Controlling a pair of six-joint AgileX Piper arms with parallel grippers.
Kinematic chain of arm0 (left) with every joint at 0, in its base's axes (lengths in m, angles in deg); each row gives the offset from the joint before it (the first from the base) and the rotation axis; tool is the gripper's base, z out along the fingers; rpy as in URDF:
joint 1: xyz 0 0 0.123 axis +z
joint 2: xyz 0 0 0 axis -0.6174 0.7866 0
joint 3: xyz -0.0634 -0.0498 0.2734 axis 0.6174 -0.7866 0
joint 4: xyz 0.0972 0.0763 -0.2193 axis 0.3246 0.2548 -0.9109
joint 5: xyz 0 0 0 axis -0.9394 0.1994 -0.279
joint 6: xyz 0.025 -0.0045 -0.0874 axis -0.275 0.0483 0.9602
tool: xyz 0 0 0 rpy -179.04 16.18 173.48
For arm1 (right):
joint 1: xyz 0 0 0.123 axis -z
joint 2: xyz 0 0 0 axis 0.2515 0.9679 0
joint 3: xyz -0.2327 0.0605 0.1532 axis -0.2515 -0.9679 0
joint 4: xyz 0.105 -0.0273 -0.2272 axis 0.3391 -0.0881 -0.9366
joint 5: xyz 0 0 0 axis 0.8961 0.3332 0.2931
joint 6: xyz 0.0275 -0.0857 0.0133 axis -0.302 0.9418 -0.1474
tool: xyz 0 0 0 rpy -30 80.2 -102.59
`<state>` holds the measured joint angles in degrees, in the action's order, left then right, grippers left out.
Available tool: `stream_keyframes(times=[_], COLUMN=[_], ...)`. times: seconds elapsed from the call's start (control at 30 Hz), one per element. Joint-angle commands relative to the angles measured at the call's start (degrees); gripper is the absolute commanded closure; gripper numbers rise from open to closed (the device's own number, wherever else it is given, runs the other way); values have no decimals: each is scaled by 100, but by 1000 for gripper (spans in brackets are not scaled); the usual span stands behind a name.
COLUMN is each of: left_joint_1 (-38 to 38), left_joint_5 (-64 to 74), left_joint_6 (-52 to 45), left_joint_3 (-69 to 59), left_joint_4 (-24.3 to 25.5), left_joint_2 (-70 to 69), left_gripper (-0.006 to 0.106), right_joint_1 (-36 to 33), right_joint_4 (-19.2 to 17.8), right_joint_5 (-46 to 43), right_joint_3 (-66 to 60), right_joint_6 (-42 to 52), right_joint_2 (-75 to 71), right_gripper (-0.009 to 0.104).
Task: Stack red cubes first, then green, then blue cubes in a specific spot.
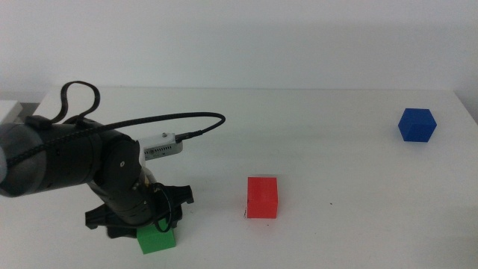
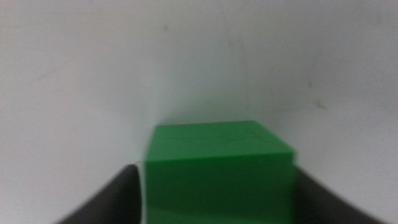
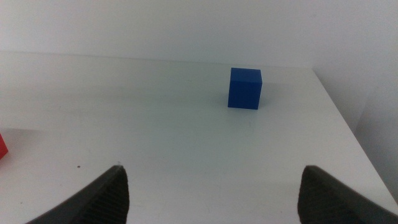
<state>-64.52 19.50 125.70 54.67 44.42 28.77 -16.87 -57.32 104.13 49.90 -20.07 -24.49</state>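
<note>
The green cube (image 1: 156, 239) sits at the table's front left, between the jaws of my left gripper (image 1: 148, 224). In the left wrist view the green cube (image 2: 217, 168) fills the gap and both dark jaws press against its sides, so the gripper (image 2: 217, 208) is shut on it. The red cube (image 1: 262, 197) stands alone on the table near the middle front, to the right of the left arm. The blue cube (image 1: 416, 125) stands at the far right; it also shows in the right wrist view (image 3: 244, 88). My right gripper (image 3: 211, 199) is open, empty, and outside the middle view.
The white table (image 1: 321, 149) ends close beyond the blue cube on the right. The left arm's black cable (image 1: 187, 119) loops above the table behind the arm. A sliver of the red cube (image 3: 2, 144) shows in the right wrist view.
</note>
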Motion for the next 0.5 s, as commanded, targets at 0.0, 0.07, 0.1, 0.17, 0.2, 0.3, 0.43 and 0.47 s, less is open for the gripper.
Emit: stream_keyframes(times=[0.0,0.07,0.1,0.17,0.2,0.3,0.43,0.47], left_joint_1=[15,-43,-142,-421,-602,-1110,-1299,-1331], left_joint_5=[-128,-107,67,766,1136,1903,2382,2485], left_joint_6=[-249,-327,-327,-85,106,-27,-505,-519], left_joint_3=[23,144,320,880,1265,2817,3970,4171], left_joint_4=[-297,-429,-353,-54,160,271,-140,-158], left_joint_2=[-70,-204,-291,-338,-294,232,985,1167], left_gripper=[45,61,69,80,84,88,88,88], right_joint_1=[5,5,5,5,5,5,5,5], right_joint_4=[-63,-63,-63,-63,-63,-63,-63,-63], right_joint_5=[-50,-50,-50,-50,-50,-50,-50,-50], right_joint_3=[-13,-13,-13,-13,-13,-13,-13,-13], right_joint_6=[27,27,27,27,27,27,27,27], right_joint_2=[-23,-23,-23,-23,-23,-23,-23,-23], right_gripper=[2,2,2,2,2,2,2,2])
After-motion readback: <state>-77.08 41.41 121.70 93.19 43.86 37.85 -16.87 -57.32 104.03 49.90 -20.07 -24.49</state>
